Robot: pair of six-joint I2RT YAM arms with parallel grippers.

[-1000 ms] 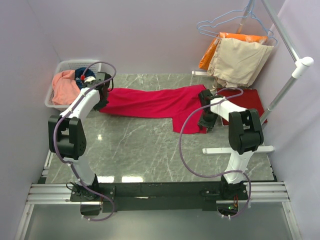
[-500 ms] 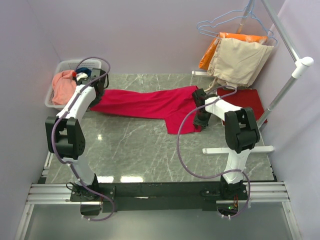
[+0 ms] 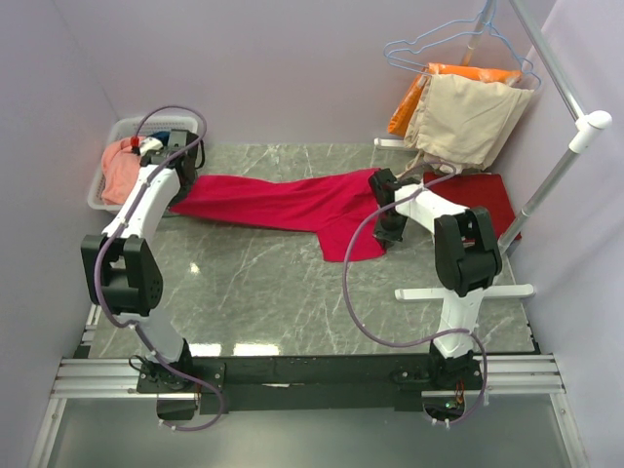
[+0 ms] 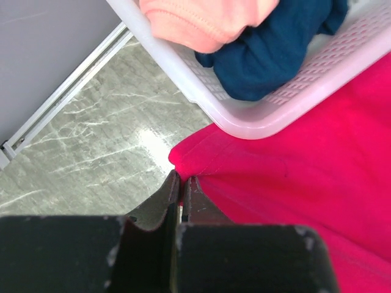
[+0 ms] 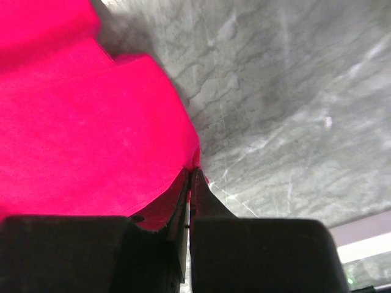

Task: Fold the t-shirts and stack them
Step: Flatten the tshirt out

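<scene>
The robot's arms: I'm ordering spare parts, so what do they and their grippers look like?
The left arm and right arm have white shells, chunky black joint housings and a loose lilac cable each. The left gripper and right gripper are plain black, slightly scuffed.

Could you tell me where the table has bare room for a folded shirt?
The grey marble table is bare across its near half, this side of the bright crimson-red t-shirt. Crowded: back left by the white plastic basket, right side by the darker red t-shirt and white rack foot.
</scene>
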